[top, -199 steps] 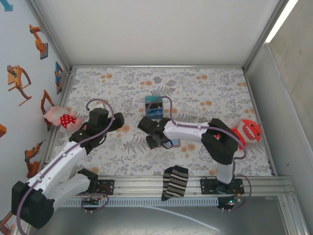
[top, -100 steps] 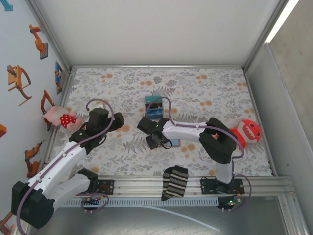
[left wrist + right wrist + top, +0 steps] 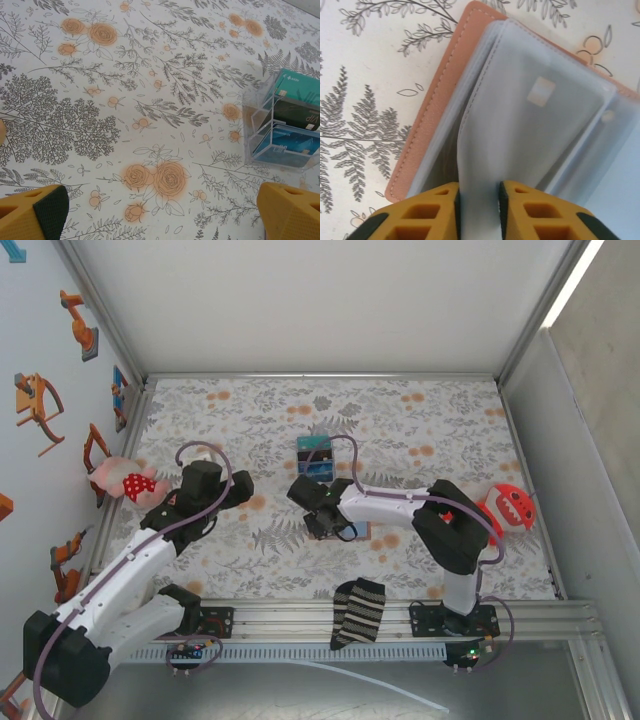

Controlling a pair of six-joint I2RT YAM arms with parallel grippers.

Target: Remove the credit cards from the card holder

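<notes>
Moved: the right gripper (image 3: 479, 202) has drawn its jaws in since a second ago, and in the top view the right arm's wrist has edged slightly across the card holder (image 3: 432, 120).
Right tool: narrow, with its two yellow fingers pinching one frosted plastic leaf of the card holder.
Card holder: lies open near the middle of the floral table (image 3: 100, 125), tan cover underneath and clear leaves fanned on top.
Credit cards (image 3: 541, 92): not out yet; a pale chip-like square shows through the frosted leaf.
Left tool: the left gripper (image 3: 160, 220) is wide and holds nothing, hovering above bare cloth near a clear box (image 3: 282, 120) of teal, black and blue cards.
Meaning: a grip seems newly taken on one leaf, so the task looks barely begun.
Unclear: whether the fingers have caught a card or only plastic.
</notes>
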